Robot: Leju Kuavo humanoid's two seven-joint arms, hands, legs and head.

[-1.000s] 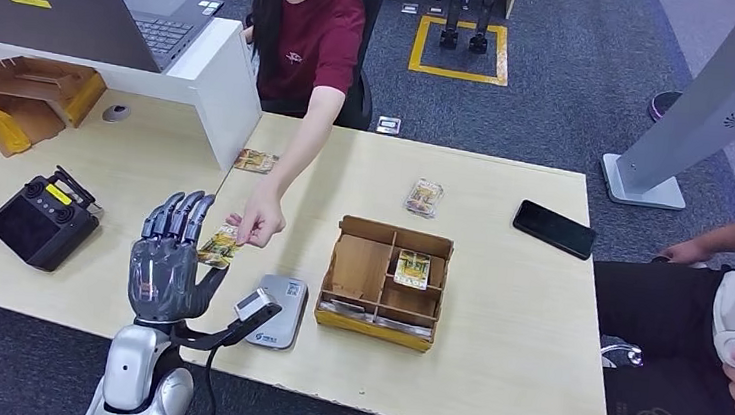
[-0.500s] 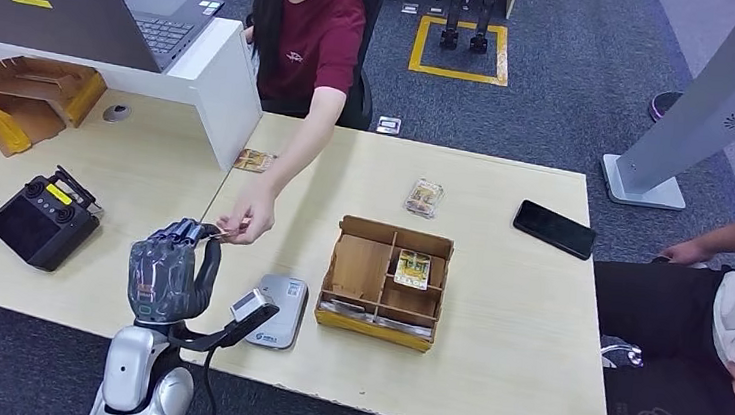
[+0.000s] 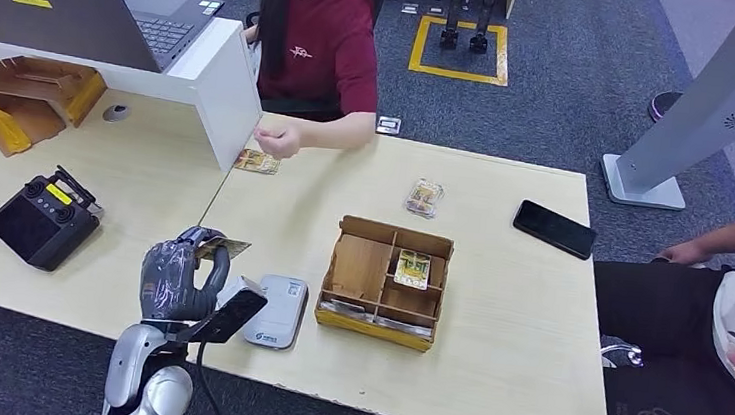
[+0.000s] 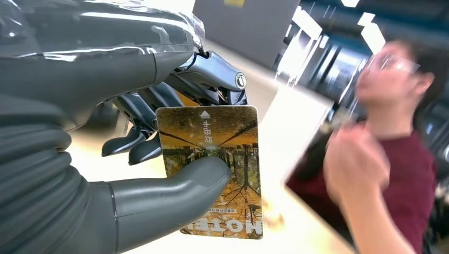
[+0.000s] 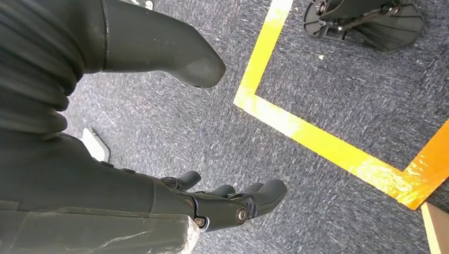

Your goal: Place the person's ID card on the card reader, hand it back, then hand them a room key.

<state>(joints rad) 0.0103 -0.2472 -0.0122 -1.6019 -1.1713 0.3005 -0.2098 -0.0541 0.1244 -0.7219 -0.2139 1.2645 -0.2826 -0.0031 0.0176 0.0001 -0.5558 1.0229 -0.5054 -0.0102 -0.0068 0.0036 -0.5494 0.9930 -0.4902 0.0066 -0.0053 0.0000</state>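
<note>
Autumn-printed ID card [image 4: 214, 164] pinched in left hand [image 3: 177, 273], just beside grey card reader [image 3: 276, 311]

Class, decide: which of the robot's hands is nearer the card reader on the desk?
Left. The left hand, holding a card, is just beside the card reader; the right hand hangs over the carpet.

orange-brown ID card [image 4: 212, 159], maroon shirt [image 3: 322, 48]

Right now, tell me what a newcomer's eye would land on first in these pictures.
First, the robot's left hand at the near table edge, holding a card printed with autumn trees between thumb and fingers. Just beside it lies the grey card reader, with the compartmented wooden box next along. Across the table sits a person in a maroon shirt, their hand drawn back near another card.
</note>
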